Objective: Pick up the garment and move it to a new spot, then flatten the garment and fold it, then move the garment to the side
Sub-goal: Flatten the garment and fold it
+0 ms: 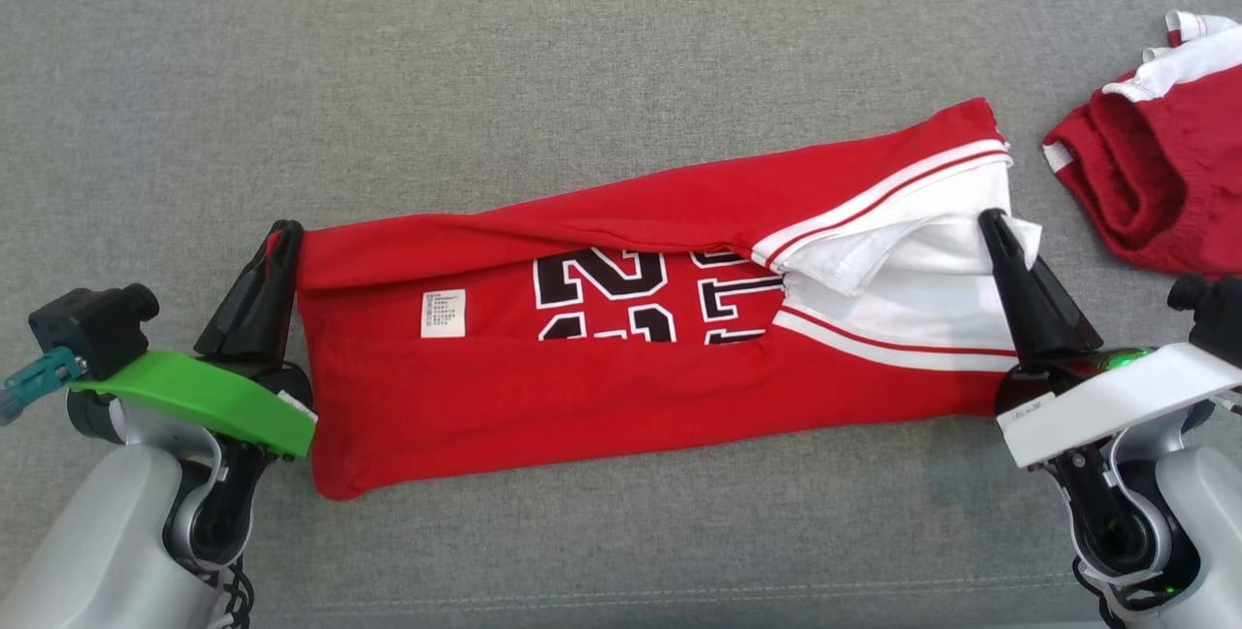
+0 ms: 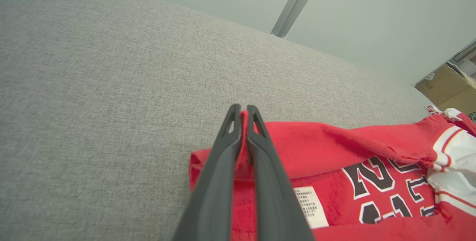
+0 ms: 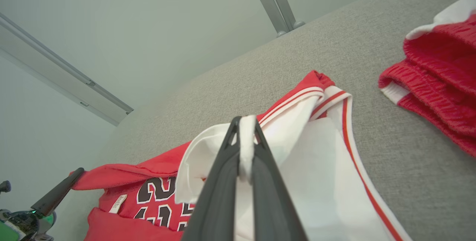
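Note:
The garment (image 1: 621, 367) is a red jersey with black numerals and white trim, stretched left to right across the grey table. My left gripper (image 1: 284, 233) is shut on its red left edge; in the left wrist view the red cloth (image 2: 316, 144) is pinched between my left gripper's (image 2: 242, 111) fingers. My right gripper (image 1: 992, 221) is shut on the white fabric at the jersey's right end. In the right wrist view white cloth (image 3: 327, 174) sits squeezed in my right gripper (image 3: 245, 122), and the left gripper (image 3: 76, 174) shows at the far lower left.
A second red garment with white trim (image 1: 1155, 182) lies crumpled at the table's right side, also in the right wrist view (image 3: 438, 73). Grey cloth-covered table (image 1: 485, 56) spreads wide behind and to the left. A cardboard box (image 2: 446, 88) stands beyond the table.

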